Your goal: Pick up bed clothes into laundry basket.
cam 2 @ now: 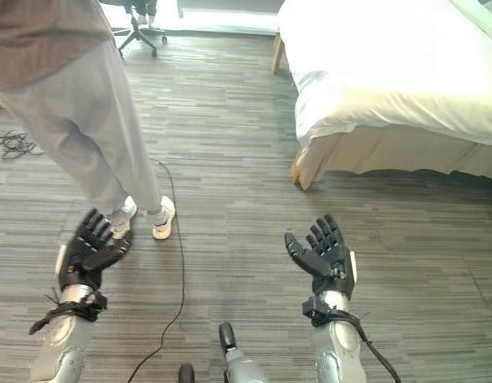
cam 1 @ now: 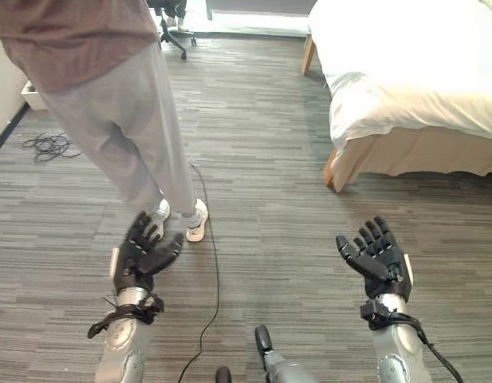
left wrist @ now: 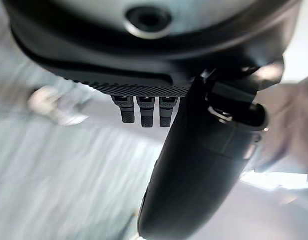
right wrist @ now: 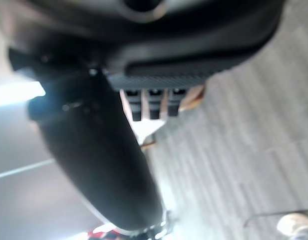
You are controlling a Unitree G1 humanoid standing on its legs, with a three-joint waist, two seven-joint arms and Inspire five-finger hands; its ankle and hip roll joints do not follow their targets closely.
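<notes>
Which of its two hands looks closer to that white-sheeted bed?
Probably the right hand: open and empty, it is on the side of the white-sheeted wooden bed. The open left hand is beside a person's white shoes.

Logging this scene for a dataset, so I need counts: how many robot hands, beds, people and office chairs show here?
Robot hands: 2 (left hand, right hand)
Bed: 1
People: 2
Office chair: 1
Total: 6

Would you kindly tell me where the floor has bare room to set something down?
The widest bare floor lies between the person and the bed, running back toward the office chair. More lies between the open left robot hand and right robot hand. It is crowded by the person's shoes.
</notes>
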